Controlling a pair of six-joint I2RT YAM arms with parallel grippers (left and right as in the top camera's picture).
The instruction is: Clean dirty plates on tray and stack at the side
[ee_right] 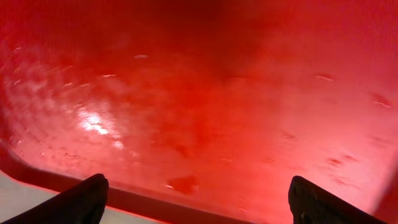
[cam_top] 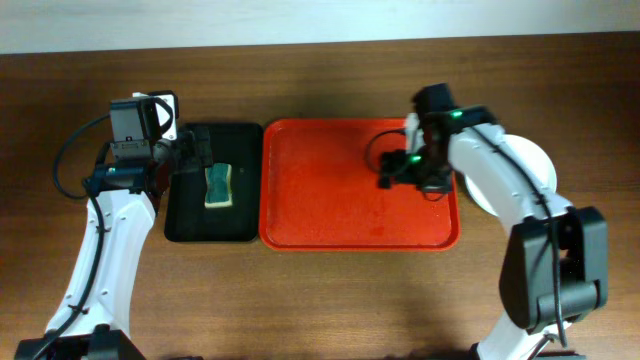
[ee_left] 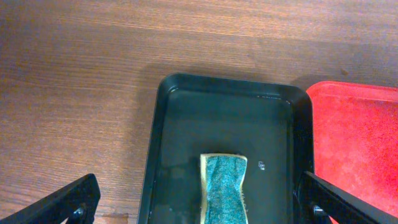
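The red tray [cam_top: 330, 190] lies mid-table with nothing on its floor. The plates [cam_top: 530, 160] sit just right of it as a pale round stack, partly covered by my right arm; I cannot tell how many there are. My right gripper [cam_top: 420, 178] hovers low over the tray's right part. In the right wrist view it [ee_right: 198, 183] is open, with only wet red tray floor [ee_right: 205, 93] and its rim between the fingers. My left gripper [cam_top: 195, 155] [ee_left: 199, 186] is wide open above the green sponge [ee_left: 225, 186], not touching it.
A narrow black tray [cam_top: 190, 225] [ee_left: 180, 124] left of the red tray holds the yellow-backed green sponge [cam_top: 219, 186]. Brown wooden table [cam_top: 330, 300] surrounds both trays. A pale strip [ee_right: 25, 199] shows beyond the red rim.
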